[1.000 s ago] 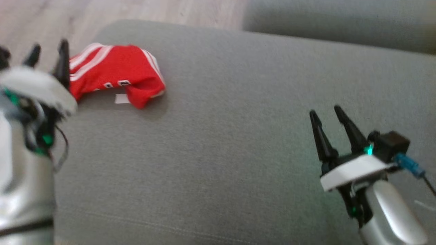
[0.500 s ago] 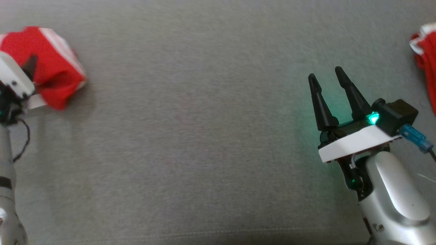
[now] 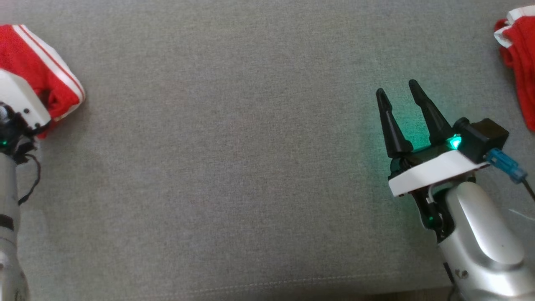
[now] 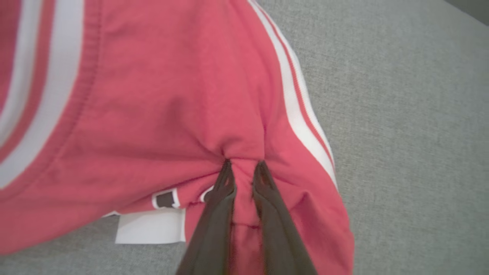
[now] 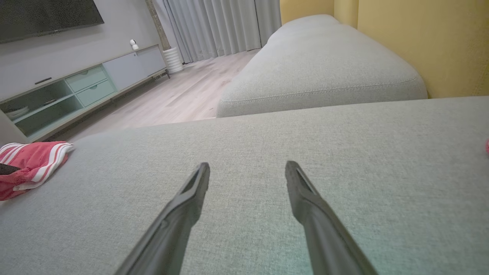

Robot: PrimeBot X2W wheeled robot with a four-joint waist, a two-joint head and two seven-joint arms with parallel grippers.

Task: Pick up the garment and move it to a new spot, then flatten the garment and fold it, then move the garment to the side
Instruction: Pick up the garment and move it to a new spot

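With the left tool (image 4: 242, 165), pinches a puckered fold of the red jersey (image 4: 153, 95), dark fingers (image 4: 214, 214) drawn almost together and cloth gathered tight at the tips. Grips just beside the black, white-outlined number patch (image 4: 165, 199) and near the white hem label (image 4: 149, 229), which lies flat on the grey sofa cushion (image 4: 401, 152). Has the jersey bunched at the far left edge of the head view, resting on the cushion, white-striped trim facing up, partly hidden behind the left wrist. Holds the right tool (image 3: 396, 88) spread wide and empty over bare cushion, well apart from the jersey. Has a second red cloth (image 3: 516, 62) with a white edge at the right border of the head view. Faces, in the right wrist view, a wood floor (image 5: 172, 99), a low TV cabinet (image 5: 76, 88) and grey curtains (image 5: 225, 26).
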